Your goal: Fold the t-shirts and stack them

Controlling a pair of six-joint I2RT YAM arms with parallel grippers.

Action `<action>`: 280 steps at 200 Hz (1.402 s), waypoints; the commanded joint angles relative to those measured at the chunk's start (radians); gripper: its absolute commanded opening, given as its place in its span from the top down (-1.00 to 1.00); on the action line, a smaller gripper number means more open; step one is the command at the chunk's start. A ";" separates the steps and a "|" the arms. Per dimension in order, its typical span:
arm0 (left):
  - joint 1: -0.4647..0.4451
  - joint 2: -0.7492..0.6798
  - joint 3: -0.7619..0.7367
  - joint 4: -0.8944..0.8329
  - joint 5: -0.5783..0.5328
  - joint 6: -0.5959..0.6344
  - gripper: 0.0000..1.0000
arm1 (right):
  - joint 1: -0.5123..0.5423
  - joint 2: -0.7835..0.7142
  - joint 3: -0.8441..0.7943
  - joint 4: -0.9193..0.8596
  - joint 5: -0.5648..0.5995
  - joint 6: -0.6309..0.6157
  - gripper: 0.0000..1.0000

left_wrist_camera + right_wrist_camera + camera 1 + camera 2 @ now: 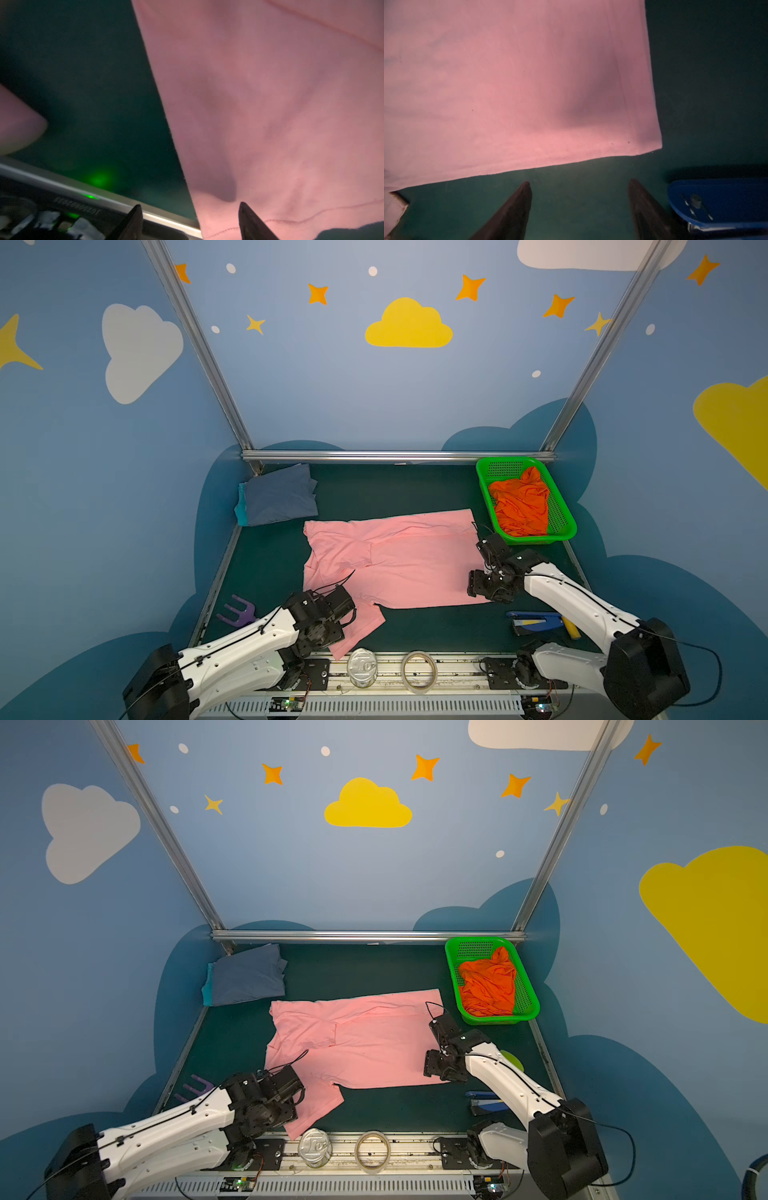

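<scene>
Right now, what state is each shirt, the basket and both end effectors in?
pink t-shirt: spread out on the mat, wrinkled, not held.
slate blue t-shirt: folded, lying on the teal one.
teal t-shirt: under the blue, only an edge showing.
orange t-shirt: crumpled in the basket.
green basket: upright.
left end effector: open, at the pink sleeve's edge.
right end effector: open, over bare mat beside the pink hem.

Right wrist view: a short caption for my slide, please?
Open right gripper just off the pink t-shirt edge, holding nothing.
</scene>
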 commanded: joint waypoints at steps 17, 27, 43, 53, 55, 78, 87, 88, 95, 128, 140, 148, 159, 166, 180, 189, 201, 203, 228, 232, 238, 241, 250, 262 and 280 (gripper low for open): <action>-0.003 -0.001 -0.056 0.130 0.022 -0.065 -0.45 | -0.098 0.082 -0.009 0.053 -0.093 0.009 -0.48; -0.005 0.023 -0.064 0.154 0.025 -0.061 -0.46 | -0.117 0.103 -0.009 0.054 -0.106 0.008 -0.48; -0.004 0.071 -0.069 0.176 0.022 -0.049 -0.44 | -0.143 0.120 -0.018 0.064 -0.131 0.007 -0.48; -0.004 0.098 -0.073 0.188 0.021 -0.039 -0.42 | -0.153 0.119 -0.027 0.072 -0.140 0.009 -0.48; -0.004 0.104 -0.075 0.191 0.021 -0.037 -0.41 | -0.156 0.117 -0.030 0.074 -0.142 0.010 -0.48; -0.003 0.154 -0.090 0.224 0.012 -0.034 0.13 | -0.178 0.106 -0.042 0.079 -0.134 0.013 -0.50; -0.003 0.165 -0.091 0.234 0.006 -0.038 0.43 | -0.192 0.103 -0.042 0.080 -0.129 0.012 -0.50; -0.003 0.166 -0.092 0.235 0.005 -0.038 0.46 | -0.193 0.103 -0.042 0.080 -0.128 0.012 -0.50; -0.003 0.173 -0.089 0.240 0.000 -0.042 0.59 | -0.204 0.100 -0.042 0.080 -0.128 0.011 -0.50; 0.019 0.176 -0.010 0.175 -0.048 -0.014 0.90 | -0.231 0.112 -0.042 0.072 -0.110 0.013 -0.51; 0.038 0.170 0.029 0.141 -0.050 0.008 0.92 | -0.239 0.125 -0.042 0.080 -0.111 0.016 -0.51; 0.052 0.166 0.050 0.122 -0.048 0.019 0.91 | -0.244 0.135 -0.067 0.091 -0.119 0.020 -0.51; 0.076 0.160 0.069 0.104 -0.035 0.033 0.92 | -0.244 0.149 -0.075 0.107 -0.132 0.026 -0.51; 0.092 0.155 0.077 0.098 -0.023 0.042 0.92 | -0.246 0.160 -0.073 0.108 -0.138 0.029 -0.51; 0.123 0.143 0.082 0.090 -0.003 0.058 0.92 | -0.246 0.188 -0.073 0.119 -0.151 0.036 -0.49; 0.144 0.134 0.084 0.088 0.010 0.068 0.92 | -0.246 0.201 -0.063 0.112 -0.145 0.036 -0.48; 0.165 0.121 0.085 0.087 0.021 0.080 0.91 | -0.246 0.205 -0.059 0.114 -0.147 0.035 -0.47; 0.167 0.119 0.085 0.086 0.022 0.081 0.91 | -0.246 0.205 -0.058 0.114 -0.147 0.036 -0.47; 0.193 0.102 0.100 0.085 0.019 0.091 0.91 | -0.246 0.205 -0.058 0.134 -0.156 0.032 0.36; 0.197 0.102 0.105 0.085 0.019 0.095 0.91 | -0.247 0.206 -0.058 0.139 -0.162 0.033 0.62; 0.206 0.102 0.116 0.084 0.021 0.102 0.91 | -0.250 0.209 -0.055 0.146 -0.171 0.033 0.89; 0.210 0.103 0.122 0.082 0.021 0.107 0.91 | -0.249 0.212 -0.052 0.147 -0.175 0.033 0.99; 0.228 0.105 0.149 0.070 0.021 0.130 0.91 | -0.251 0.223 -0.053 0.150 -0.190 0.030 1.00; 0.260 0.113 0.204 0.038 0.011 0.171 0.92 | -0.254 0.239 -0.005 0.144 -0.203 0.025 1.00; 0.320 0.123 0.298 -0.011 -0.012 0.243 0.92 | -0.258 0.259 0.046 0.130 -0.220 0.018 1.00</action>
